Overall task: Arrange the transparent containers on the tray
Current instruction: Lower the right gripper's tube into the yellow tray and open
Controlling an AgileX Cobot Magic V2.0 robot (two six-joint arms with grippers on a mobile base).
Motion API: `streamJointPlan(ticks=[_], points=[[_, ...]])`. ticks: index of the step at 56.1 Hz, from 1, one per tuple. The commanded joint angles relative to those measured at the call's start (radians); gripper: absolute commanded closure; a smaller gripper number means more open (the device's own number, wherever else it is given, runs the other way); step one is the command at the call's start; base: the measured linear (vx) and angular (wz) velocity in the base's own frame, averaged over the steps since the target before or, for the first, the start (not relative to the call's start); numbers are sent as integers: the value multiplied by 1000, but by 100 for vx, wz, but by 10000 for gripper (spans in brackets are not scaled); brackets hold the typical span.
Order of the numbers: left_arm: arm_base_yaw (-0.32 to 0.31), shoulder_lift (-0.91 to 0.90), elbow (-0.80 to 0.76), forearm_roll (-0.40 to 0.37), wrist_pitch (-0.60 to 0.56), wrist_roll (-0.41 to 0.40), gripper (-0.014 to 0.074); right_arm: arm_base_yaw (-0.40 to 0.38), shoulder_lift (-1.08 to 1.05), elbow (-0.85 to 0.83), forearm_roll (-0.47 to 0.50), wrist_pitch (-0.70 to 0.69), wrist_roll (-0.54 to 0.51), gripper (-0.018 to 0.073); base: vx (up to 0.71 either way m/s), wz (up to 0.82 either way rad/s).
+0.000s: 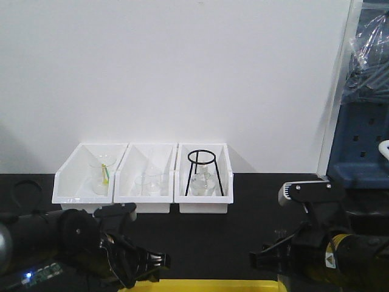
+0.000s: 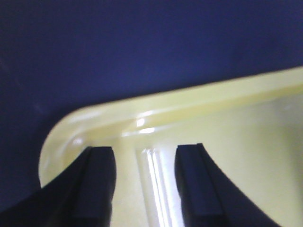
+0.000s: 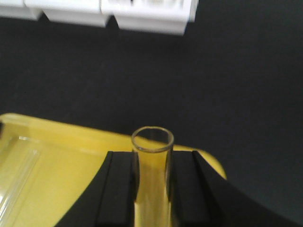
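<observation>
In the left wrist view a clear test tube (image 2: 158, 189) lies flat on the yellow tray (image 2: 142, 106), close to the tray's rounded corner. My left gripper (image 2: 147, 151) is open, with one finger on each side of this tube and neither touching it. My right gripper (image 3: 151, 158) is shut on the second test tube (image 3: 151, 184), whose open rim sticks out past the fingertips above the tray's far rim (image 3: 71, 135). The lying tube (image 3: 19, 184) also shows faintly at the left of that view. From the front, both grippers (image 1: 155, 261) (image 1: 258, 260) hang low over the tray (image 1: 200, 285).
Three white bins (image 1: 90, 176) (image 1: 146, 179) (image 1: 203, 182) stand against the back wall on the black table. They hold beakers and a black ring stand (image 1: 203, 167). A blue cabinet (image 1: 364, 140) is at the right.
</observation>
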Motion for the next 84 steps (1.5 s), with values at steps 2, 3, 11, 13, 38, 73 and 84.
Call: streamJointPlan(ticks=[2, 3, 11, 13, 38, 73, 84], points=[[-6, -125, -31, -14, -92, 14, 174, -1, 19, -32, 100, -19, -10, 571, 0, 0], [-6, -138, -31, -14, -97, 16, 174, -1, 25, -32, 109, -15, -10, 571, 0, 0], [-6, -223, -31, -14, -155, 53, 174, -1, 75, -32, 177, 7, -12, 571, 0, 0], [-6, -237, -31, -15, -164, 53, 174, -1, 83, -32, 191, 6, -12, 571, 0, 0], [-6, -292, -31, -15, -179, 53, 174, -1, 223, -32, 314, -1, -5, 570, 0, 0], [-6, -292, -31, -16, -151, 53, 174, -1, 337, -32, 357, -126, -5, 265, 0, 0], [-6, -292, -31, -17, -144, 53, 174, -1, 337, -32, 357, -132, -5, 80, 0, 0]])
